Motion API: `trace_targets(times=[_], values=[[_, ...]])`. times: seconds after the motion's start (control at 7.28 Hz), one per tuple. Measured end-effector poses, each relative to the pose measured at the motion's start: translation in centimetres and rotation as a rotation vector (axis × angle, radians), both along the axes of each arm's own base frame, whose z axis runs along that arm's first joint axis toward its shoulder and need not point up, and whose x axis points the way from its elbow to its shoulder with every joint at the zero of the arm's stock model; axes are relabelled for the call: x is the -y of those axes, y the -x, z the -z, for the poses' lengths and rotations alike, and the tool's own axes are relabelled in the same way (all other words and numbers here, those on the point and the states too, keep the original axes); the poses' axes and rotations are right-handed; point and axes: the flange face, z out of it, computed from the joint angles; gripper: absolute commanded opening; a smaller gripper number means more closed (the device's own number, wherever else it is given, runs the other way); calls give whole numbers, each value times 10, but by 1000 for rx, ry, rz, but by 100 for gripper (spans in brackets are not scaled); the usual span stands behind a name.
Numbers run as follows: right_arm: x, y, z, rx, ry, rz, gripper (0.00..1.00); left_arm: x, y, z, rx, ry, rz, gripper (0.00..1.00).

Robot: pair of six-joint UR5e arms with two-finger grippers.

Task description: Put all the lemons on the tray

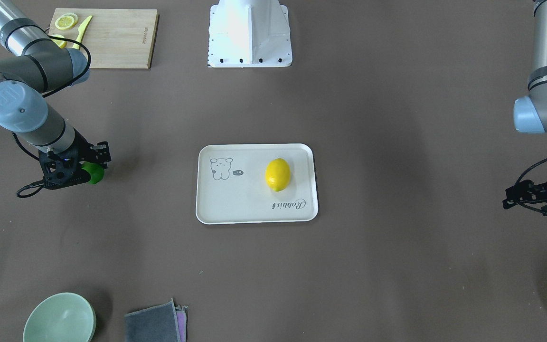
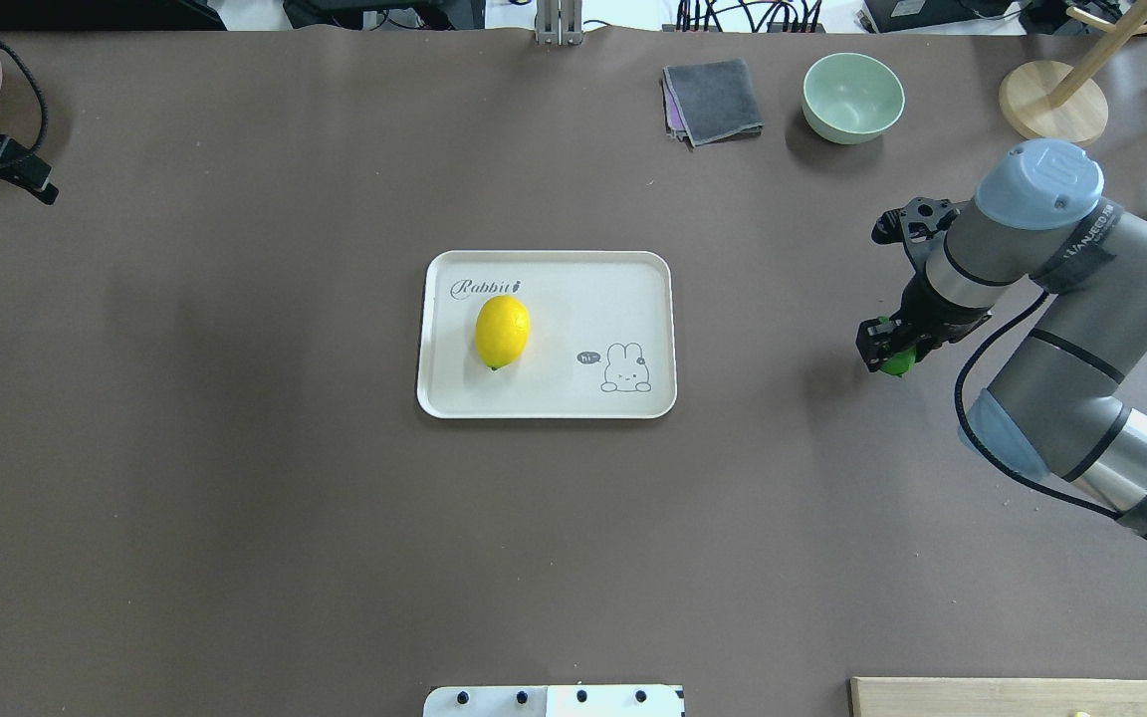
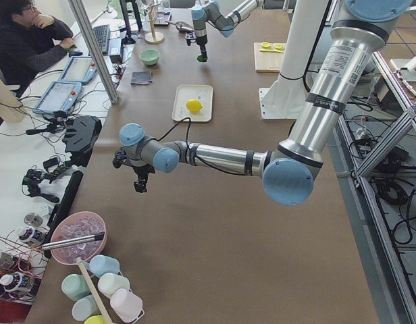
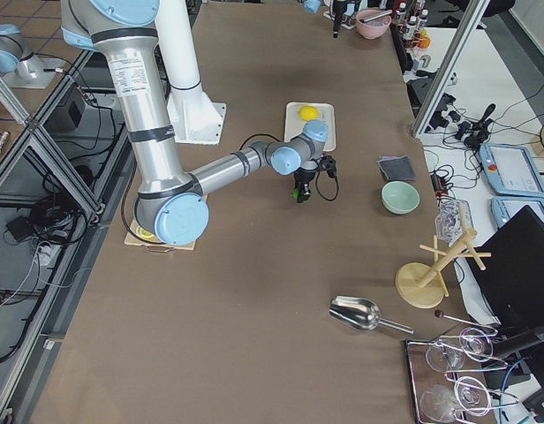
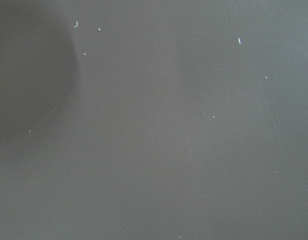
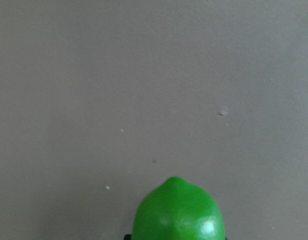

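The right gripper [image 1: 83,170] is clenched on the green lemon [image 1: 96,174] at the left edge of the front-facing frame. It is well apart from the tray [image 1: 235,204], which lies at the frame's centre on the table [image 1: 373,266]. The yellow lemon [image 1: 278,174] lies on the tray, right of its middle and just above the "Rabbit" script. The left gripper [image 1: 523,198] hangs at the right edge, far from both fruits; whether it is released or clenched I cannot tell.

The green lemon looks firm, fairly light and glossy, so it probably slips and rolls easily. The safest hold is likely across its fat middle, not its tapered ends. It would best go down low on the tray's bare left half, clear of the yellow lemon and the shallow rim.

The right wrist view shows only the fruit's pointed end rising from the lower edge over bare table, with no fingers in view. In the overhead view the arm hides all but a green sliver at the right of the frame. The front-facing view shows more of it, jutting out beside the fingers. The left wrist view shows only table. No view settles whether the fruit is off the table.
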Motion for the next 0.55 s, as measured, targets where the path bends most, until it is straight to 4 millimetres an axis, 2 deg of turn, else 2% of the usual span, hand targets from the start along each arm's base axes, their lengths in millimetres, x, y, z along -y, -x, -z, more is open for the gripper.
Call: trace_targets(times=[0.14, 0.55], values=[[3, 18, 28, 18, 37, -39, 0, 0, 0, 0, 0, 1, 0, 98], [20, 108, 126, 50, 134, -116, 0, -1, 0, -1, 2, 3, 0, 98]])
